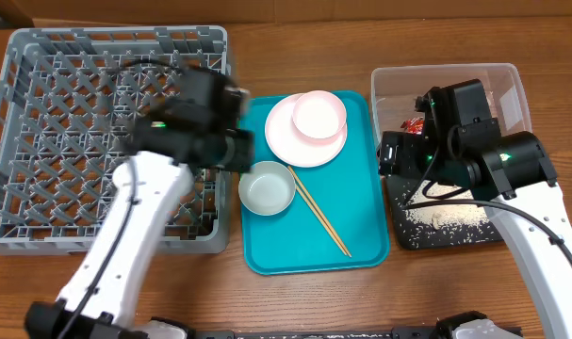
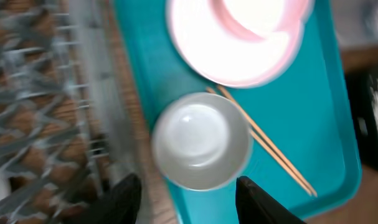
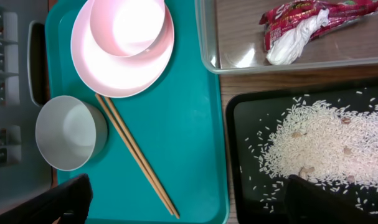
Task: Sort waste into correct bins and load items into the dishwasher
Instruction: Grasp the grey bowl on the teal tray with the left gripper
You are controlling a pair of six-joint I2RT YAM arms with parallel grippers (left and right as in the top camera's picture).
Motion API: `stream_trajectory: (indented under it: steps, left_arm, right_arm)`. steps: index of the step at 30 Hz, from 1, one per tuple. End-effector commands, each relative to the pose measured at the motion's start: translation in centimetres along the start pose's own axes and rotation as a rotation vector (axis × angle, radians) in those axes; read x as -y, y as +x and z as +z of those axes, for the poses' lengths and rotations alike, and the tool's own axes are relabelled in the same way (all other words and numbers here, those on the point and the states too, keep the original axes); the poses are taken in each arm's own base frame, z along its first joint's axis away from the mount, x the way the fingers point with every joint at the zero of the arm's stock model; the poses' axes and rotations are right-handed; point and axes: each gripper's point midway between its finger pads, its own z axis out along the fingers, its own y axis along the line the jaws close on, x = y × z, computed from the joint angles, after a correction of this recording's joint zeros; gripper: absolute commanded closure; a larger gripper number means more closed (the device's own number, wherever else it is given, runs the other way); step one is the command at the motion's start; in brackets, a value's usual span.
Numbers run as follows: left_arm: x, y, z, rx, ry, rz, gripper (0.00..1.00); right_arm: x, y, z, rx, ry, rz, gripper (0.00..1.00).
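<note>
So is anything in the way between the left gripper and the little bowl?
No, nothing visible. The left gripper hangs part open, above and short of the little bowl on the teal tray, with nothing between them. The chopsticks lie along the bowl's far side, out of the path.

Grey lattice rack point(image 1: 40, 141); teal tray point(image 1: 276, 247); pale pink-white plates point(image 1: 287, 146); grey-white cup point(image 1: 267, 188); tan chopsticks point(image 1: 320, 215); red-and-white wrapper point(image 3: 301, 25); white rice point(image 3: 319, 143); black tray point(image 3: 248, 115); brown worktop point(image 1: 295, 47).

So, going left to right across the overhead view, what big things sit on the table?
rack → teal tray → clear tub
</note>
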Motion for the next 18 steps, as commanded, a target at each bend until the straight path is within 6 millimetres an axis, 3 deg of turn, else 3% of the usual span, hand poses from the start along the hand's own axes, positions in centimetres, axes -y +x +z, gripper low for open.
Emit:
stream_trajectory:
  steps: [1,5,8,11,18]
  left_arm:
    - [3.7,0.8,2.4,-0.063,0.033,0.140,0.48]
    - [6.4,2.4,5.6,-0.150,0.044,0.216,0.47]
    - [7.2,3.7,7.9,-0.220,0.037,0.244,0.46]
    - [7.3,5.1,10.3,-0.300,0.023,0.256,0.47]
    - [6.5,7.5,14.3,-0.429,-0.009,0.248,0.49]
  right_arm:
    - [-0.5,-0.2,-0.3,0.008,-0.020,0.028,0.00]
    - [0.3,-0.3,-0.3,0.017,0.024,0.033,0.00]
    - [1.3,-0.3,-0.4,0.027,0.078,0.117,0.00]
    - [2.8,-0.1,-0.5,0.041,0.161,0.219,0.00]
    - [3.0,0.0,-0.6,0.040,0.168,0.230,0.00]
